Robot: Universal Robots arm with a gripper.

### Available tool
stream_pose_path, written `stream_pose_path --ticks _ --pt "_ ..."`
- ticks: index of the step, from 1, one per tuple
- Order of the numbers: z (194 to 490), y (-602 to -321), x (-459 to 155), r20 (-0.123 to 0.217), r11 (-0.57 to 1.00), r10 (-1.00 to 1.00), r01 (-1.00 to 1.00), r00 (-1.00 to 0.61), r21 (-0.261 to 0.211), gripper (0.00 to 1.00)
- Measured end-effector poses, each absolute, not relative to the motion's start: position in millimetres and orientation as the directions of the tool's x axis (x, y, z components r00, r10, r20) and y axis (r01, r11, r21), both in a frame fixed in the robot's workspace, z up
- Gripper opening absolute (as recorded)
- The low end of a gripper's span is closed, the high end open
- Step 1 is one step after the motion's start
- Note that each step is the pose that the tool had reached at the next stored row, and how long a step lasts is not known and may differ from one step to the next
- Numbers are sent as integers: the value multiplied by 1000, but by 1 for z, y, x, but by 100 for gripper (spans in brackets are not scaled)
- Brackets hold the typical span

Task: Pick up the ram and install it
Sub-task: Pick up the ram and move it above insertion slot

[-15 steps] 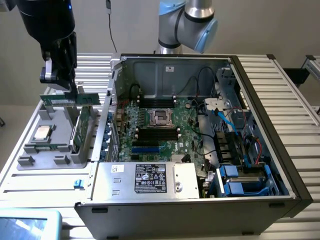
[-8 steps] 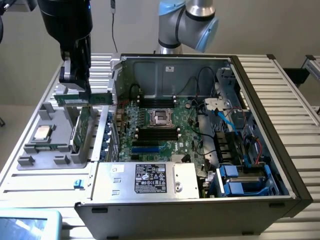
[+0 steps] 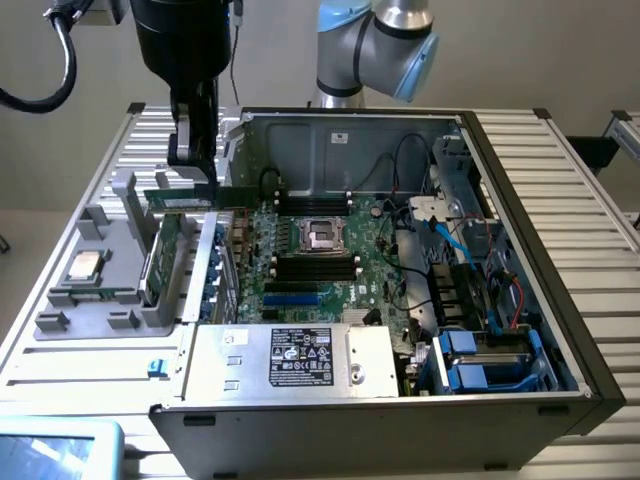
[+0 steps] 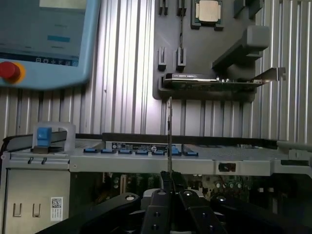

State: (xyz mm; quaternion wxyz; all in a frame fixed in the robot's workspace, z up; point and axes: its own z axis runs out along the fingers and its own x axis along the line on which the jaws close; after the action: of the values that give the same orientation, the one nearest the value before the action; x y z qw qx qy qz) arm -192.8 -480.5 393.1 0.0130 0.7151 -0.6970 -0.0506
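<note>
My gripper [image 3: 196, 178] is shut on the ram [image 3: 232, 196], a long thin green stick held level above the left wall of the open computer case [image 3: 400, 390]. In the wrist view the ram [image 4: 169, 131] appears edge-on, rising straight out from between the black fingers [image 4: 157, 204]. It hangs over the gap between the grey holder [image 3: 110, 300] and the motherboard [image 3: 330, 285]. The black memory slots [image 3: 315, 266] lie further toward the exterior view's right, beside the processor socket [image 3: 322, 235].
A second green board [image 3: 160, 255] stands in the grey holder, and a square silver processor chip [image 3: 85, 265] rests beside it. Cables and blue drive bays [image 3: 480, 360] crowd the case's right side. A pendant with a red button [image 4: 9, 70] lies on the slatted table.
</note>
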Motion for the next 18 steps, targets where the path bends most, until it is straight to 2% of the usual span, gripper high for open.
stream_pose_path --ticks 18 --pt "393 -481 -111 -54 -32 -998 -995 27 89 11"
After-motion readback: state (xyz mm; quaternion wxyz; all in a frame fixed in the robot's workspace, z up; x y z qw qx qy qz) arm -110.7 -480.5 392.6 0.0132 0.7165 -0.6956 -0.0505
